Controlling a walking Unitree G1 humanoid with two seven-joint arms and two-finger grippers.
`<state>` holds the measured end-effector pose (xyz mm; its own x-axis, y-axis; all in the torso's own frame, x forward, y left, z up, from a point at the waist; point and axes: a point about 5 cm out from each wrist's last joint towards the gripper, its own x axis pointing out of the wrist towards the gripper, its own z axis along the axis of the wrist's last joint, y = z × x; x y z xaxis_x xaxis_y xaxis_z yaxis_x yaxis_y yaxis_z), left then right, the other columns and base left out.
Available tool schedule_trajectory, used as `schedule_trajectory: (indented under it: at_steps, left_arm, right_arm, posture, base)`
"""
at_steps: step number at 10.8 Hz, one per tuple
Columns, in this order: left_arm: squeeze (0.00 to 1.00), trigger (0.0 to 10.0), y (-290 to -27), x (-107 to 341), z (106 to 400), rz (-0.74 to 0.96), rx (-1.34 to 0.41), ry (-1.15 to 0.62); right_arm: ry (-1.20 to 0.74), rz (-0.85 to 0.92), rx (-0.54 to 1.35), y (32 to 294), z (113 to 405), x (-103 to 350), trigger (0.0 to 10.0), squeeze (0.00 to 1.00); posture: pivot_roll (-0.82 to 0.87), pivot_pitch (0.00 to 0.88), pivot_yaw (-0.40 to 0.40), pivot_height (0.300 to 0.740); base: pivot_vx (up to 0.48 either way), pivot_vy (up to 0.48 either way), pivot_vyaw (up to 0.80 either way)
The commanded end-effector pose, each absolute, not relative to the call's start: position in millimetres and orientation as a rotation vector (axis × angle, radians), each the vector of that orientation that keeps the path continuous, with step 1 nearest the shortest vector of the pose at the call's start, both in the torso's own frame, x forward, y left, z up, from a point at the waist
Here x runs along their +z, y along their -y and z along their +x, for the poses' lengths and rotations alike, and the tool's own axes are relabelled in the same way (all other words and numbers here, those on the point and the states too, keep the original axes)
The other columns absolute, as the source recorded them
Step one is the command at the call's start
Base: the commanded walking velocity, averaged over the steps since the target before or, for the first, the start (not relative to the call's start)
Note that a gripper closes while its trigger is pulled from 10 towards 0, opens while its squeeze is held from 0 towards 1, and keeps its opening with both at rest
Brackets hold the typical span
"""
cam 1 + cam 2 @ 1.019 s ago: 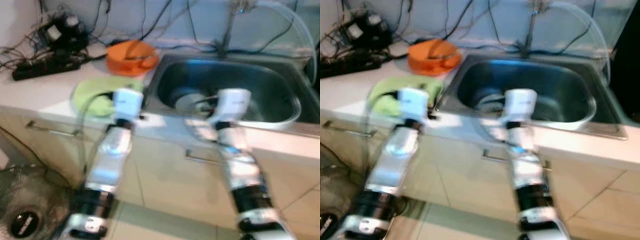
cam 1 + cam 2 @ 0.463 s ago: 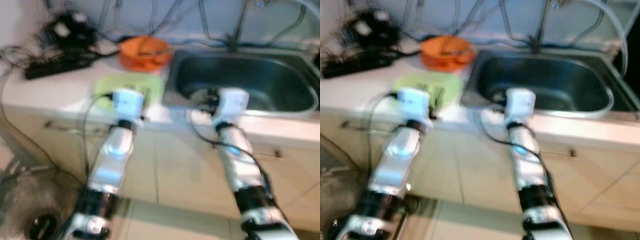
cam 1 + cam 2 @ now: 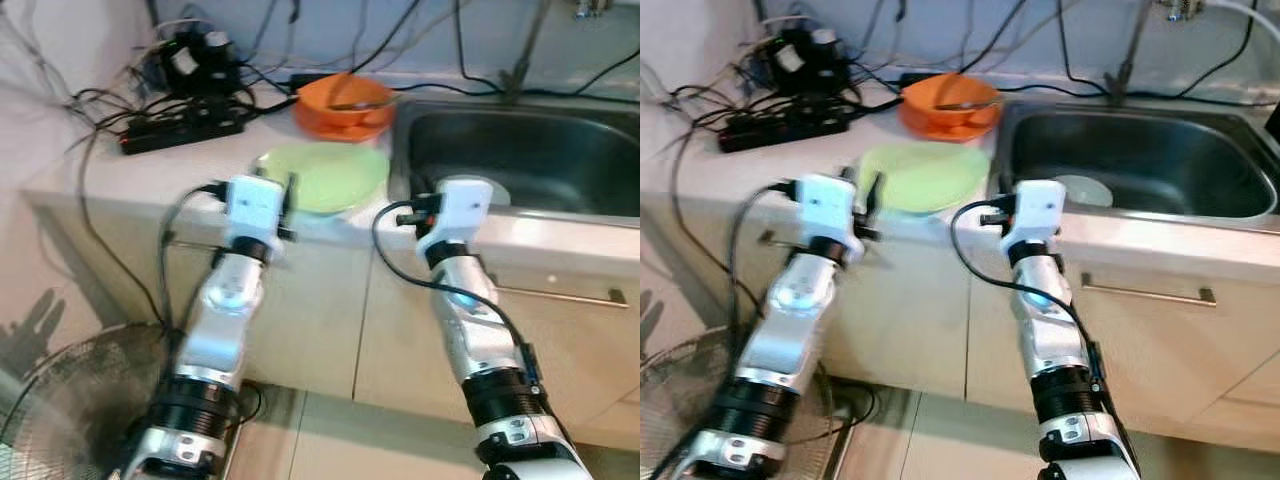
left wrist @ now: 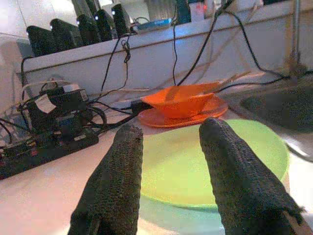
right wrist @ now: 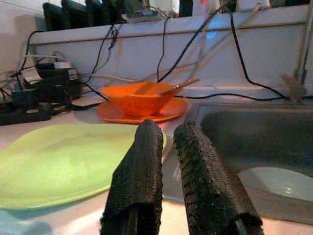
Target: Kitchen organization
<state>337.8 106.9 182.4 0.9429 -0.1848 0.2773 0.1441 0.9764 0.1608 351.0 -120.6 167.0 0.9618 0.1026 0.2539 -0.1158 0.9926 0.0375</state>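
Observation:
A pale green plate (image 3: 325,175) lies flat on the counter, just left of the steel sink (image 3: 530,150). Behind it an orange bowl (image 3: 343,103) holding a utensil sits on an orange plate. My left gripper (image 4: 171,129) is open and empty at the counter's front edge, pointing at the green plate (image 4: 210,161). My right gripper (image 5: 168,126) is shut on nothing, its fingers almost touching. It hovers at the counter edge between the green plate (image 5: 63,161) and the sink. A pale dish (image 5: 276,181) lies in the sink basin.
A black power strip (image 3: 185,133) and tangled cables fill the counter's back left. The tap pipe (image 3: 1125,55) rises behind the sink. Cabinet doors with a metal handle (image 3: 560,293) stand below, and a floor fan (image 3: 60,400) sits at the lower left.
The camera has moved, so the counter and sink now sit further right and look sharper. Both arms keep the same raised pose at the counter edge.

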Motion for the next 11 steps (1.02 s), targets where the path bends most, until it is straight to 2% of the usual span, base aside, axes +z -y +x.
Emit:
schedule_trajectory:
  at_steps: [1,3,6,8,11]
  left_arm:
    - [0.00,10.0,-108.3,183.8,338.1,0.121,-0.165,0.293]
    - [0.00,10.0,-104.7,189.4,335.4,0.105,-0.202,0.331]
    - [0.00,10.0,-108.7,183.8,337.6,0.137,-0.180,0.296]
    - [0.00,10.0,-108.1,184.3,337.2,0.147,-0.188,0.299]
    - [0.00,10.0,-106.0,183.9,336.4,0.146,-0.194,0.301]
  right_arm:
    - [0.259,0.044,0.113,119.0,351.4,168.9,10.0,0.00]
    - [0.269,0.044,0.122,117.5,350.9,170.4,10.0,0.00]
    - [0.275,0.061,0.126,117.6,351.2,172.0,10.0,0.00]
    - [0.272,0.091,0.126,117.8,352.7,173.4,10.0,0.00]
    - [0.299,0.063,0.132,116.3,352.1,176.7,10.0,0.00]
  posture:
    - [0.16,0.010,0.048,0.740]
    - [0.16,0.012,0.048,0.740]
    - [0.16,0.010,0.048,0.740]
    - [0.16,0.005,0.049,0.740]
    - [0.16,0.000,0.043,0.740]
  base:
    - [0.000,0.000,0.00]
    - [0.000,0.000,0.00]
    - [0.000,0.000,0.00]
    - [0.264,0.000,-0.80]
    - [0.262,0.000,0.00]
